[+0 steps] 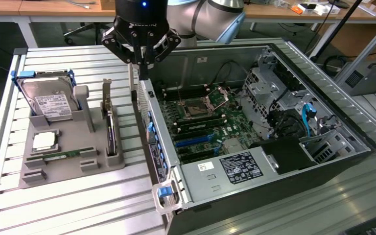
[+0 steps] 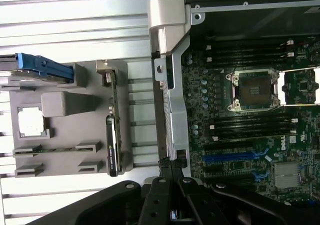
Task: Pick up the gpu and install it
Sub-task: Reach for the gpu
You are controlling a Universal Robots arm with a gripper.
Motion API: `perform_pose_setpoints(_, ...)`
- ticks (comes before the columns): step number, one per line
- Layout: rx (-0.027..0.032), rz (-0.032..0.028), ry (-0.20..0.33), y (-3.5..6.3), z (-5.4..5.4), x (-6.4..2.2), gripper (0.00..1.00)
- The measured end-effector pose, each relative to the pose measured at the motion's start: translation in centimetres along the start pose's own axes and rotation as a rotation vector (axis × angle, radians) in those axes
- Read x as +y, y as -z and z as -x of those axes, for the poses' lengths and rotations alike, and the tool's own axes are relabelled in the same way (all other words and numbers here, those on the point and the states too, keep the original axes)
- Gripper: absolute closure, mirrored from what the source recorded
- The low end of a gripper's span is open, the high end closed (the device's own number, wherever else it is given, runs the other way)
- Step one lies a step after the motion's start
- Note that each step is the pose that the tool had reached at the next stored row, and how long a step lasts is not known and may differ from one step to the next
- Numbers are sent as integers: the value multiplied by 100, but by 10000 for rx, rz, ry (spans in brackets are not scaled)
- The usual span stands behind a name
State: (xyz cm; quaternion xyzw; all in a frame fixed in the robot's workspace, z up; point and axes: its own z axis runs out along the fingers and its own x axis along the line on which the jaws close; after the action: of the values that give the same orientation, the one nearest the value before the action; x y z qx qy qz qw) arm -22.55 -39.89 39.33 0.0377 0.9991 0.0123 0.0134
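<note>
step: we read this as the reach for the gpu; it is not lifted yet.
doing it well: in our judgement the tool needs to come off the case wall toward the exterior view's left. The jaws should part before descent and square across the card's thin top edge. Then lift straight up out of the slot, gripping clear of the bracket end so the card doesn't twist.
fingers: gripper sits upper centre-left in the exterior view, tips clenched together with nothing between them. It hangs over the wall's top edge; we can't tell if it touches.
wrist check: gripper tips pinched and empty, gpu off to one side of them.
gpu: on edge in the grey holder, left of centre in the exterior view, just beside the case.
farther in: blue slots on the motherboard, centre frame.
farthest: hard drive, upper left.
</note>
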Motion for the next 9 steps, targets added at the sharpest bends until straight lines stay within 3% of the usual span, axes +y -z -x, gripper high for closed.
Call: perform_pose_setpoints(9, -1, -3, 0, 0, -19, -1, 89)
